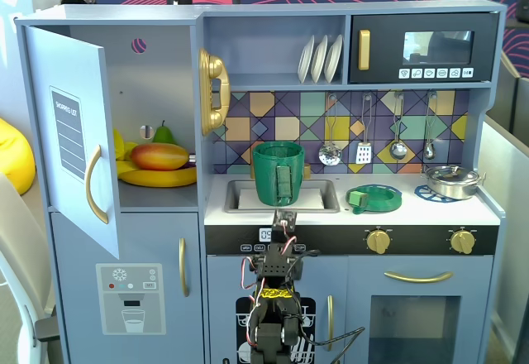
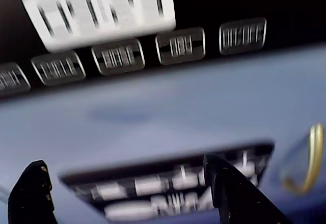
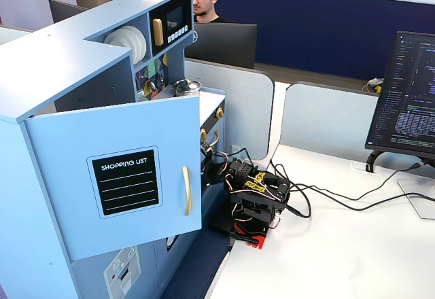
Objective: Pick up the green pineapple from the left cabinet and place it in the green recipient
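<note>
Front fixed view, L to R. The left cabinet [image 1: 157, 74] stands open, its grey-blue door [image 1: 74, 132] swung out toward the cam. The door has a flat grey list panel and a curved gold handle. On the shelf inside lie yellow bananas [image 1: 161, 178], w/ a smooth orange-red mango [image 1: 159, 156] on top, long axis running L-R. A green pear [image 1: 164, 134] pokes up behind it, stem up. The green pineapple can't be made out among the fruit, so its place and the way it points can't be told.

Centre: the green recipient [image 1: 278, 174] stands upright in the sink [image 1: 318, 198]. It's glossy dark-green plastic, cylindrical, thick rim, w/ its wide strap handle facing the cam.

Below it the arm is folded low against the oven front, gripper [image 1: 283, 217] pointing forward and somewhat down. In the wrist view (blurred) the gripper [image 2: 127, 196] has its two dark fingers [image 2: 31, 193] spread wide, nothing between them.

R of the sink a flat round green pan [image 1: 374, 198], then a shiny steel pot [image 1: 451, 181]. The black microwave [image 1: 426, 48] is above.
</note>
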You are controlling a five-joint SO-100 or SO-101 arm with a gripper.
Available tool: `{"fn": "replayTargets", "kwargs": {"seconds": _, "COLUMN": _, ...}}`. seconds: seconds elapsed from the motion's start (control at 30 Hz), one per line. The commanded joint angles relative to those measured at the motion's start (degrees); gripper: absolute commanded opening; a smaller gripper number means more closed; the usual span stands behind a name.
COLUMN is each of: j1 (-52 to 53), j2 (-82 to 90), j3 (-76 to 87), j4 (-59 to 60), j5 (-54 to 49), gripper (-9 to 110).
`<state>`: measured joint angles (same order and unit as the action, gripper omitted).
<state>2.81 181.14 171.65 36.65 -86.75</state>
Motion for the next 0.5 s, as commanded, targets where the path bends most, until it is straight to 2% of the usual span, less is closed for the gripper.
{"fn": "replayTargets", "kwargs": {"seconds": 0.0, "j1": -0.7, "j2": 0.9, "j3": 0.0, "j4": 6.2, "j5": 0.4, "gripper": 30}}
{"fn": "replayTargets", "kwargs": {"seconds": 0.23, "j1": -2.0, "j2": 1.0, "j3": 0.0, "j4": 22.3, "j5": 0.5, "gripper": 22}}
{"fn": "replayTargets", "kwargs": {"seconds": 0.47, "j1": -2.1, "j2": 1.0, "j3": 0.0, "j4": 34.5, "j5": 0.5, "gripper": 21}}
